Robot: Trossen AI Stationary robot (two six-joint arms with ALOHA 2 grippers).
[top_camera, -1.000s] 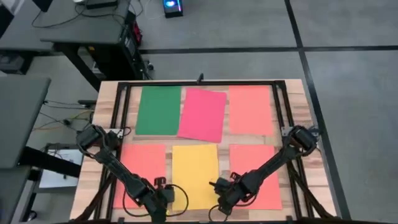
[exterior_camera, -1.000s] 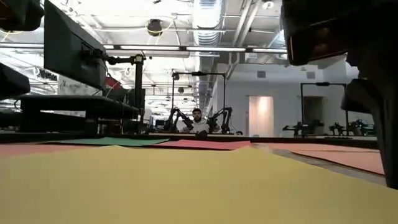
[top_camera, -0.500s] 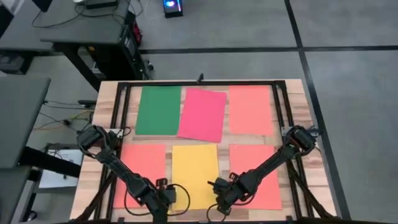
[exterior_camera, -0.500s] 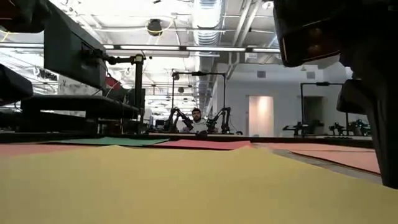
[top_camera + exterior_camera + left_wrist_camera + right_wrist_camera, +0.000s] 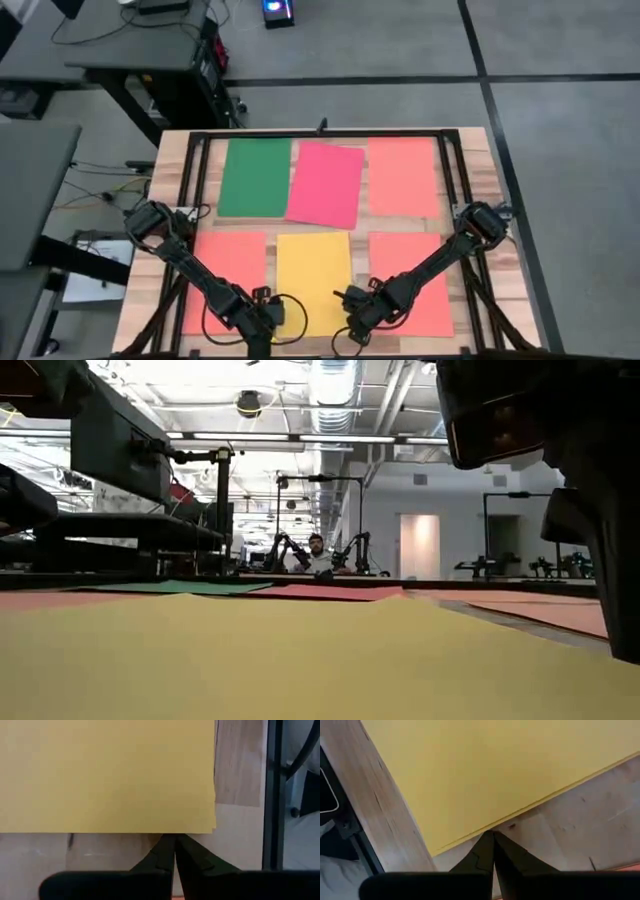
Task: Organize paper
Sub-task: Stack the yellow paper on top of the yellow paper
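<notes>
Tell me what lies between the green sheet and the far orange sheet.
In the high view, the pink-red sheet lies between the green sheet and far orange sheet.

Grey tiled floor, dark desk beside wooden table; bright ceiling lights, white door.

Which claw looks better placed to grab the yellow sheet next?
Roughly even, slightly the left: the left claw meets the yellow sheet squarely at its edge, while the right claw comes at it slantwise.
</notes>
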